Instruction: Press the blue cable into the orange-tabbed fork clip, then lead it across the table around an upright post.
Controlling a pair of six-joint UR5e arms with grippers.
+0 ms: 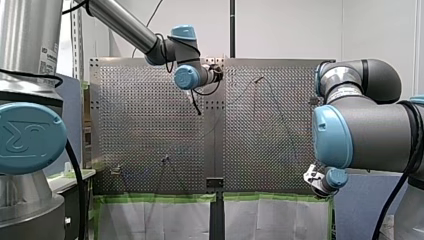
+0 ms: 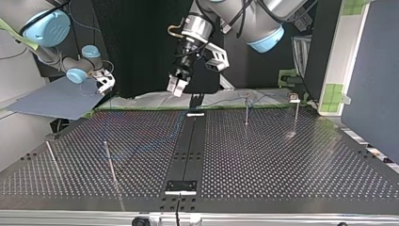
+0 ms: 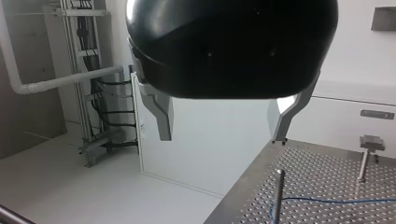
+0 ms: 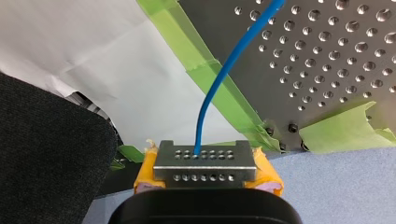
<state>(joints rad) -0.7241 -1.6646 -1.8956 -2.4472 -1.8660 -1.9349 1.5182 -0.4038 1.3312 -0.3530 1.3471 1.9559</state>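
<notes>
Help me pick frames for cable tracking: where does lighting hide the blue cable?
Right wrist view: blue cable bright against pale paper. Top view: nearly lost on the dark, shiny table. Front view: faint dark line amid glints. Left wrist view: thin but clearly blue.

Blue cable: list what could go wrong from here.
1. My right hand grips the blue cable beyond the table; pulling may snag it on the green tape.
2. My left hand is open and empty, so nothing steadies the cable near the post; it may slip off.

Posts (image 2: 246,113) stand either side; table (image 2: 282,165) middle open.
</notes>
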